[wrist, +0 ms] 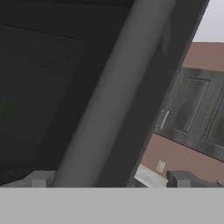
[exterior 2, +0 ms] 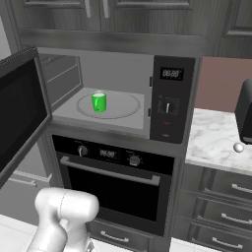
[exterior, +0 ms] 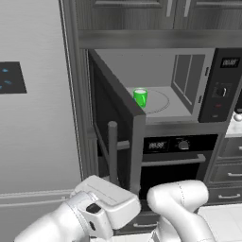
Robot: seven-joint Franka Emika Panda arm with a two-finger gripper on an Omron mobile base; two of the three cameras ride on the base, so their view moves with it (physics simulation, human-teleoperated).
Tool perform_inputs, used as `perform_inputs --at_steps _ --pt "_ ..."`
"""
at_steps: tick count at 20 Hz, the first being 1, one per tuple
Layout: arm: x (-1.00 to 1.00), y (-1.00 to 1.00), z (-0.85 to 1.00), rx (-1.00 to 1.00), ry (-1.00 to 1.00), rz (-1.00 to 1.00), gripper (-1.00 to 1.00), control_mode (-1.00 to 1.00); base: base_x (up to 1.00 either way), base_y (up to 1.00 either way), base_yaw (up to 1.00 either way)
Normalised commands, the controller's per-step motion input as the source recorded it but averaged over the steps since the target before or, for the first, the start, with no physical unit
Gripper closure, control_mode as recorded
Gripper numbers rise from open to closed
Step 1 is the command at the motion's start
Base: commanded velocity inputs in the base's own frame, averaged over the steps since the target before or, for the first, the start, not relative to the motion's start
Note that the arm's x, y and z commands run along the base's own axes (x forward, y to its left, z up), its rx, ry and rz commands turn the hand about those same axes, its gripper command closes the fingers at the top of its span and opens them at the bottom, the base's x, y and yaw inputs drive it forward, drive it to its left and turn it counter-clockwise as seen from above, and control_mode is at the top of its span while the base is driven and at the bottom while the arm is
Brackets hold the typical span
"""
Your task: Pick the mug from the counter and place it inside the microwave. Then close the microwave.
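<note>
Green and upright, the mug (exterior 2: 99, 102) stands on the round turntable (exterior 2: 129, 106) inside the microwave (exterior 2: 167, 98), so only the closing looks left to do. The microwave door (exterior: 113, 123) hangs wide open, and its bar handle (wrist: 109, 96) runs up close in front of the hand camera, between the tips of the gripper (wrist: 111, 178), whose jaws stand wide and hold nothing.

The risk, as I judge it: a push landing on the handle alone could slide off the round bar, or swing the door shut hard enough to jolt the mug over.

Counted: one mug, one microwave, one oven (exterior 2: 115, 182) beneath it, one small white ball (exterior 2: 238, 147) on the marble worktop (exterior 2: 216, 140), one gripper.
</note>
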Motion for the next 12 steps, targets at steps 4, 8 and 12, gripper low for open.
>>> perform_inputs --at_steps 4,8,12 --pt "0.0 -0.44 0.06 0.0 0.09 0.02 -1.0 -1.0 0.0 0.0 0.0" --pt "0.0 -0.52 0.02 0.0 0.09 0.04 -1.0 -1.0 0.0 0.0 0.0" --pt "0.0 -0.58 0.02 0.0 0.12 0.04 -1.0 -1.0 0.0 0.0 0.0"
